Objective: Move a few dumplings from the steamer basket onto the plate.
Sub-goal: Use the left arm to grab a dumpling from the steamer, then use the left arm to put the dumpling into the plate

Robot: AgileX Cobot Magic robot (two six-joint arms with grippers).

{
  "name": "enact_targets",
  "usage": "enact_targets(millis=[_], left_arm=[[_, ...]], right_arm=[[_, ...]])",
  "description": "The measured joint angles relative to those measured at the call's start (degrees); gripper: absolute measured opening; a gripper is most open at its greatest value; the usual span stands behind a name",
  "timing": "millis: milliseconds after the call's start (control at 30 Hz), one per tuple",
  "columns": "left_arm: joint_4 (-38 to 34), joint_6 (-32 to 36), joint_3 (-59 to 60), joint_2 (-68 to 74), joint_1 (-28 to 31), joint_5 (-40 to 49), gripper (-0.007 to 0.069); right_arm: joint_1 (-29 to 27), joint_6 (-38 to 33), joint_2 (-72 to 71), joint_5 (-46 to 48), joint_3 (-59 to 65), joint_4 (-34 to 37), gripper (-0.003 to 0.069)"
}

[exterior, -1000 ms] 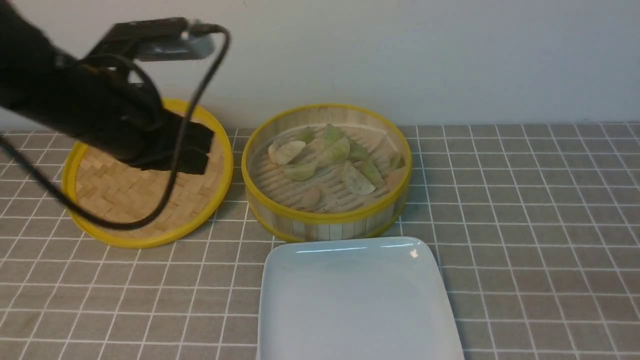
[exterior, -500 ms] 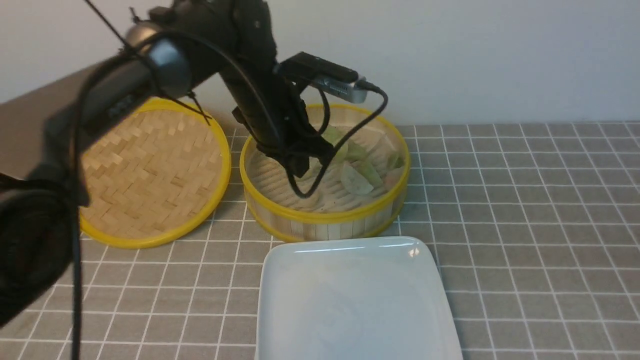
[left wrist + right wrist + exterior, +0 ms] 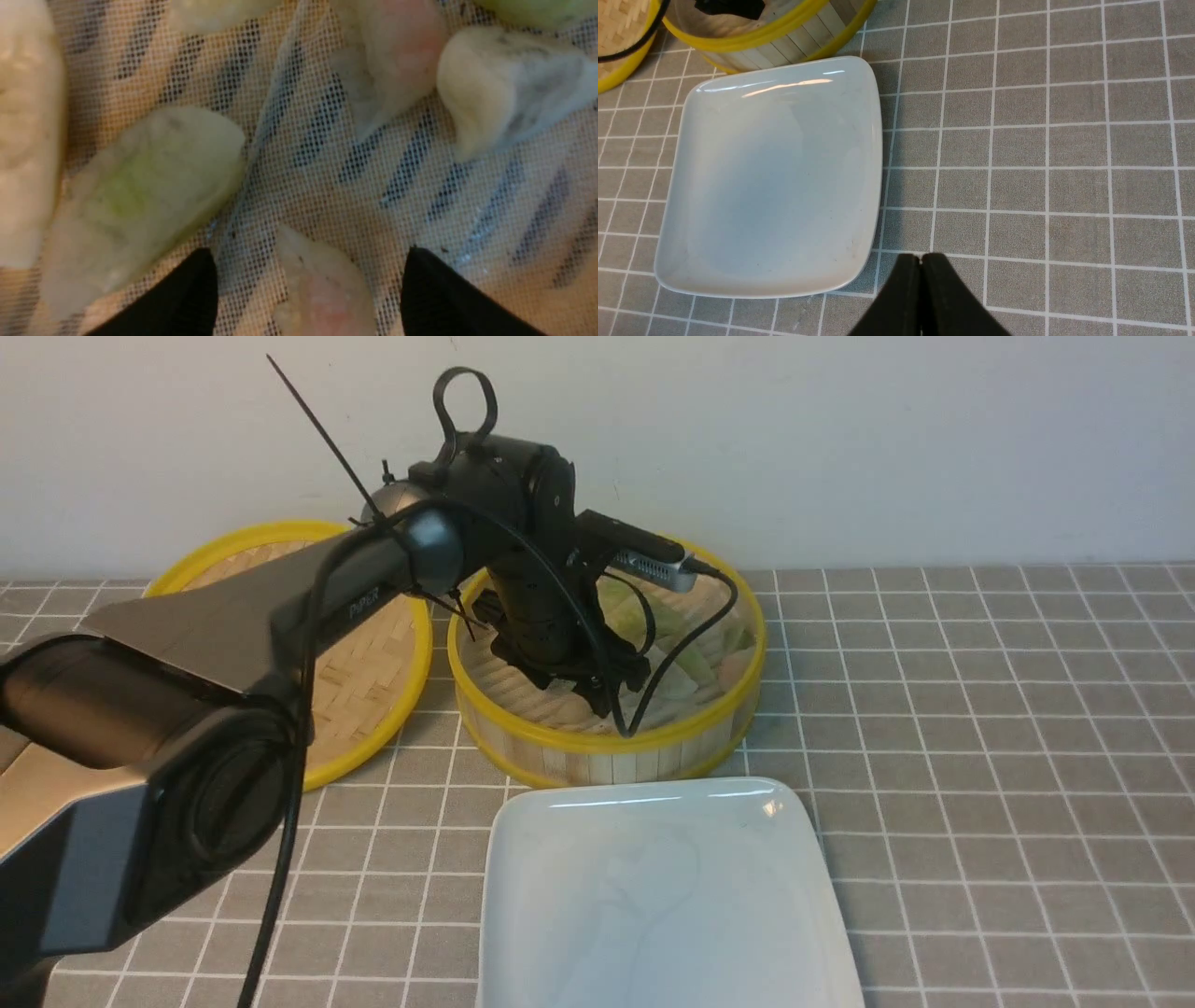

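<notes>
The steamer basket (image 3: 607,744) stands at the back centre with several dumplings (image 3: 693,659) in it. My left gripper (image 3: 597,689) reaches down inside the basket. In the left wrist view it (image 3: 308,251) is open, its black fingers (image 3: 187,298) either side of a pinkish-orange dumpling (image 3: 322,294) lying on the mesh liner. A pale green dumpling (image 3: 140,200) and a whitish one (image 3: 504,88) lie close by. The white plate (image 3: 653,887) sits bare in front of the basket. My right gripper (image 3: 920,259) is shut and empty above the table, beside the plate (image 3: 775,177).
The flat woven yellow-rimmed lid (image 3: 373,663) lies left of the basket, partly under my left arm. The arm's cable (image 3: 653,681) hangs over the basket's front rim. Grey tiled tabletop (image 3: 980,756) stretches to the right. The basket's wall also shows in the right wrist view (image 3: 784,37).
My left arm has swung from over the lid to the right and down into the basket, ending low among the dumplings. The plate and basket have not moved.
</notes>
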Motion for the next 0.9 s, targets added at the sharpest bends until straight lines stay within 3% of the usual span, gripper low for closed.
enact_targets(millis=[133, 233, 467, 600, 767, 900], left_arm=[[0.3, -0.1, -0.2, 0.5, 0.0, 0.1, 0.0385], [0.3, -0.6, -0.5, 0.3, 0.0, 0.9, 0.0171], [0.1, -0.7, -4.2, -2.8, -0.1, 11.4, 0.0167], [-1.1, -0.4, -4.8, -8.3, -0.1, 12.3, 0.0167], [-5.3, -0.4, 0.2, -15.6, -1.3, 12.3, 0.0167], [-7.7, 0.9, 9.4, -20.1, -5.4, 12.5, 0.0167]], right_arm=[[0.0, 0.0, 0.0, 0.1, 0.0, 0.0, -0.0010], [0.0, 0.0, 0.0, 0.2, 0.0, 0.0, -0.0010], [0.0, 0.0, 0.0, 0.8, 0.0, 1.5, -0.0010], [0.0, 0.0, 0.0, 1.2, 0.0, 2.4, -0.0010], [0.0, 0.0, 0.0, 1.2, 0.0, 3.5, -0.0010], [0.0, -1.2, 0.0, 1.2, 0.0, 5.4, -0.0010]])
